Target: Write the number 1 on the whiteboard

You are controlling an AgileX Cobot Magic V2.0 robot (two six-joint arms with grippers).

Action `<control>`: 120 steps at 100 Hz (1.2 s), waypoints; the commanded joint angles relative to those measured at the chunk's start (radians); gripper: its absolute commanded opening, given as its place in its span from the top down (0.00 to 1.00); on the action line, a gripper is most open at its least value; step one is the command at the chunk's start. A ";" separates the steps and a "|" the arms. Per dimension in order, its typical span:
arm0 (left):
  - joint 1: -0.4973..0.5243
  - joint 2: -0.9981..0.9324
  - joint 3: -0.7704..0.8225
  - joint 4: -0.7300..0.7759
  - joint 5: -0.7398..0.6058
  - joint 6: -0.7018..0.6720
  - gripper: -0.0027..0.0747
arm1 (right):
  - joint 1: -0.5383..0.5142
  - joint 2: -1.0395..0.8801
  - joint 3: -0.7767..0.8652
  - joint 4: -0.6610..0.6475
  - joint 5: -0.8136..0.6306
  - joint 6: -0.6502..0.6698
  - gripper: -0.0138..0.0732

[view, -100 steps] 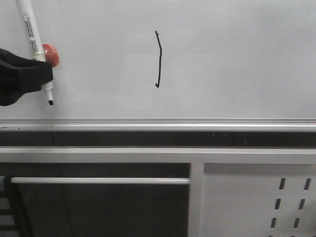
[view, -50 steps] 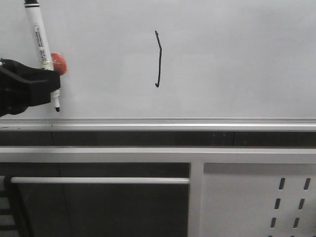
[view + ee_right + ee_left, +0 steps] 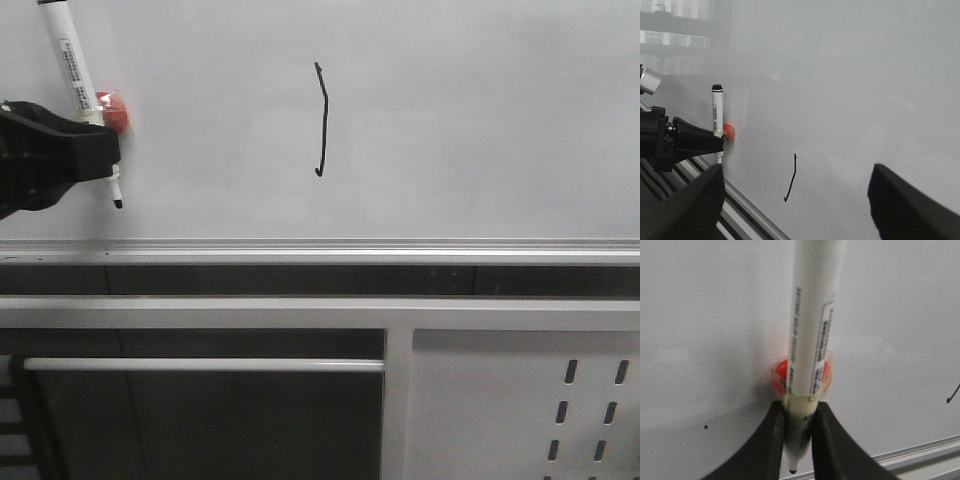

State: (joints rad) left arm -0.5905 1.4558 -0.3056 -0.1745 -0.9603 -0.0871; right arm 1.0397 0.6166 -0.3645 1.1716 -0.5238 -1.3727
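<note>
Across the upper part of the front view spreads the whiteboard (image 3: 480, 120), glossy and white, its silver frame edge running along the bottom. On it, a little left of centre, stands the number 1 (image 3: 322, 120): a thin black stroke, slightly bent, with a small hook at its foot. The right wrist view shows the same stroke (image 3: 791, 178) on the board (image 3: 850, 100), and in the left wrist view only its hooked foot (image 3: 953, 394) shows at the picture's edge.

At the left edge of the front view the left end effector (image 3: 100, 158) is clamped on a white marker (image 3: 78, 70), its black fingers closed tight around the lower barrel (the left wrist view shows this plainly, with the marker (image 3: 812, 340) pinched between the two fingers (image 3: 771, 440)). The marker leans slightly, cap end up, black tip down; the tip hangs over the board's lower left area, above the frame edge, and I cannot tell whether it touches the surface. A small orange-red piece (image 3: 113, 108) is fixed to the barrel just above the grip. The marker is well apart from the number 1, to its left.

The right end effector (image 3: 795, 210) stands wide open with nothing between its dark fingers.

Below the board, a white metal panel with oval slots (image 3: 520, 410) sits at lower right, and a white rail (image 3: 200, 365) runs across the lower left.
</note>
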 commanded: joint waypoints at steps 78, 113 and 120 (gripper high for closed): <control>-0.005 -0.020 -0.032 0.017 -0.113 -0.013 0.99 | -0.004 -0.002 -0.024 -0.033 -0.029 -0.011 0.22; -0.005 -0.020 -0.032 0.008 -0.113 -0.013 0.73 | -0.004 -0.002 -0.024 -0.033 -0.029 -0.011 0.22; -0.005 -0.020 -0.032 0.004 -0.113 -0.013 0.65 | -0.004 -0.002 -0.024 -0.033 -0.029 -0.011 0.22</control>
State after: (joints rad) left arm -0.5920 1.4558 -0.3104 -0.1603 -0.9749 -0.0919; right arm 1.0397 0.6166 -0.3645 1.1716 -0.5238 -1.3766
